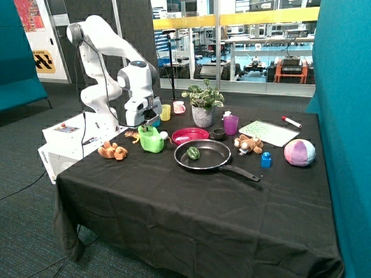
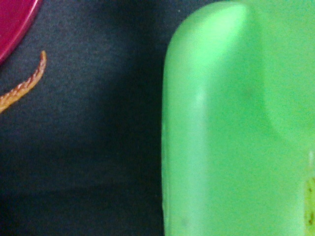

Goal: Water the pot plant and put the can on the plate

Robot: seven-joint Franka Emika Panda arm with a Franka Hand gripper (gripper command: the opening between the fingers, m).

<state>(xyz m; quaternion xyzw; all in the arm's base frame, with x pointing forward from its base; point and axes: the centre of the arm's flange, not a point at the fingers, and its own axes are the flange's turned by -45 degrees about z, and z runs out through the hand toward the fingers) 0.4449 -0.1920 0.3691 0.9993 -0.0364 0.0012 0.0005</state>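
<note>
The lime-green can [image 1: 152, 141] stands on the black tablecloth, just beside the red-pink plate [image 1: 190, 135]. My gripper [image 1: 149, 124] is directly above the can, down at its handle; whether it holds the can is hidden. In the wrist view the can [image 2: 236, 123] fills most of the picture at very close range, and the plate's rim [image 2: 12, 22] shows at a corner. The pot plant [image 1: 203, 107], with green-and-white leaves in a grey pot, stands behind the plate.
A black frying pan [image 1: 203, 155] with a green item [image 1: 193, 153] lies in front of the plate. Nearby are a dark bowl [image 1: 218, 134], purple cup [image 1: 231, 124], yellow cup [image 1: 166, 112], brown plush toy [image 1: 112, 151] and ball [image 1: 299, 152]. An orange toy lizard [image 2: 24, 86] lies beside the can.
</note>
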